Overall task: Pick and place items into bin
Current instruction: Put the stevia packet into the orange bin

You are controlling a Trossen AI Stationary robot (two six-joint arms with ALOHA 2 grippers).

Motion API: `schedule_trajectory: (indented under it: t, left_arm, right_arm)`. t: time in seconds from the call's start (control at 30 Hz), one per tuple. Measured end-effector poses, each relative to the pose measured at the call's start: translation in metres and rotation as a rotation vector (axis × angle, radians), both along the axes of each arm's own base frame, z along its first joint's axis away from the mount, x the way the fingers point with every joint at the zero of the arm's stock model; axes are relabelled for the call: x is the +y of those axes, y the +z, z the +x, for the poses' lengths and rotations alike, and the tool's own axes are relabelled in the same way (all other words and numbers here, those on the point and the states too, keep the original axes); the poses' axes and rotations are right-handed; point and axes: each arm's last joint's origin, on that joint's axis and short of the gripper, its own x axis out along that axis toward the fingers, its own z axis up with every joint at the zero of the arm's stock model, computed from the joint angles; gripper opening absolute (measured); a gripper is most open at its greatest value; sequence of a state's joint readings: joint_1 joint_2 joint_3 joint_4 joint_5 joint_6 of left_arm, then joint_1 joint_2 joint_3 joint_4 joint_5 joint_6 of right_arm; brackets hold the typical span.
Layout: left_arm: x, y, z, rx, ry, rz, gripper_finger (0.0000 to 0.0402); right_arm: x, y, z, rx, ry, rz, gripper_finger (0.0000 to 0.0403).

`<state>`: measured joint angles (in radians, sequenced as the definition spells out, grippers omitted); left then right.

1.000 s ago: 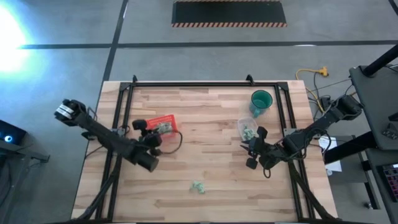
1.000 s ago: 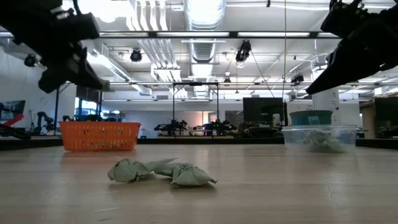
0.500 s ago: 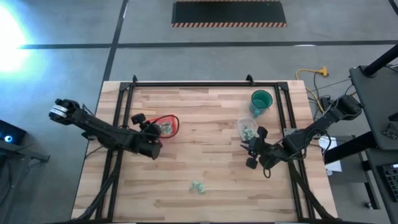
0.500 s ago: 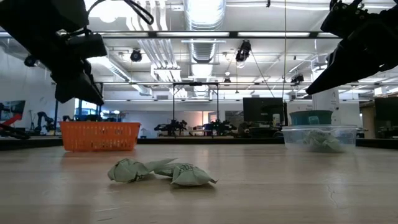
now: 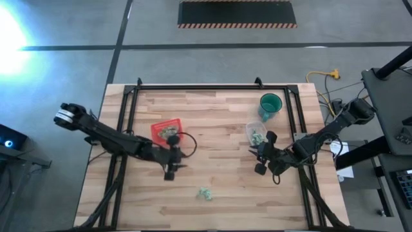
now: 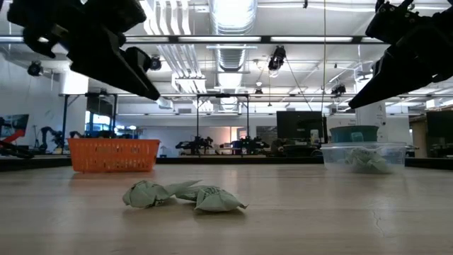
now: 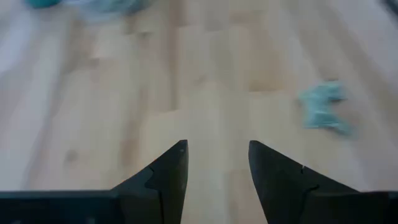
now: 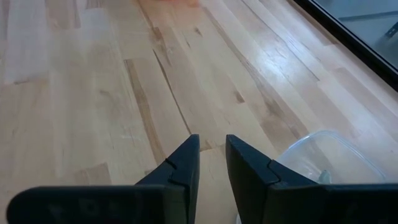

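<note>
A red tray (image 5: 158,129) sits left of the table's middle with several pale green-and-white wrapper pieces (image 5: 170,133) in it. One loose crumpled piece (image 5: 205,193) lies near the front edge; it also shows in the low view (image 6: 184,196) and the left wrist view (image 7: 323,107). My left gripper (image 5: 170,173) hovers between tray and loose piece, open and empty (image 7: 217,149). My right gripper (image 5: 259,160) hangs at the right beside a clear container, its fingers a narrow gap apart with nothing between them (image 8: 212,142).
A clear plastic container (image 5: 257,133) with green pieces in it stands at the right, a teal cup (image 5: 270,106) behind it. A black frame (image 5: 193,87) runs along the table's far and side edges. Bare wood lies between the tray and the container.
My left gripper has swung from over the red tray toward the table's near edge and a little rightward, nearer the loose piece. My right arm has kept still.
</note>
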<state>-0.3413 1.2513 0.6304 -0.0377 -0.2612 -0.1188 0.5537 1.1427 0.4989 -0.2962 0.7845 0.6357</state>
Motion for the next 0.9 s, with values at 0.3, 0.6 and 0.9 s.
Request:
schedule_trajectory:
  t: [0.3,0.6,0.9]
  left_arm:
    - [-0.026,-0.029,0.022,0.004,-0.15,-0.044,0.0153]
    - [-0.068,-0.043,0.044,0.052,-0.254,-0.044,0.0153]
    - [-0.104,-0.055,0.053,0.041,-0.177,0.036,0.0153]
  right_arm:
    - [0.0,-0.001,0.0,-0.001,-0.001,0.001,0.0068]
    - [0.0,-0.002,0.0,-0.009,0.0,0.008,0.0068]
    - [0.0,-0.003,-0.001,-0.01,-0.002,0.019,0.0068]
